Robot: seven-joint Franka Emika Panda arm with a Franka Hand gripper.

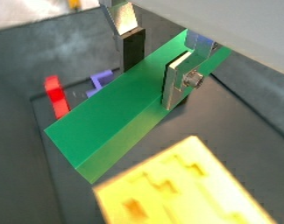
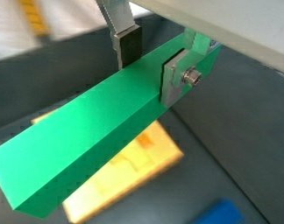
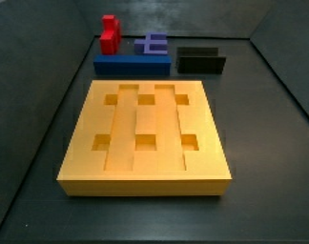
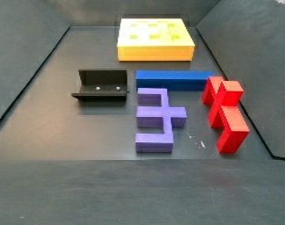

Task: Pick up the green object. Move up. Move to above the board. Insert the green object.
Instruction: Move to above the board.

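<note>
My gripper (image 2: 149,66) is clamped across the green object (image 2: 92,144), a silver finger (image 2: 121,42) pressed on each long face, so I hold the bar up off the floor. Neither side view shows us. In both wrist views the board (image 1: 186,194) lies below, under the bar's free end. Taking the bar's long axis as twelve-to-six, my fingers sit at three and nine.

- The gripper (image 1: 154,59) clamps the green bar (image 1: 127,103) between its silver fingers (image 1: 177,80).
- Beneath lie the yellow board (image 1: 186,191), a red piece (image 1: 55,94) and a purple piece (image 1: 100,82).
</note>
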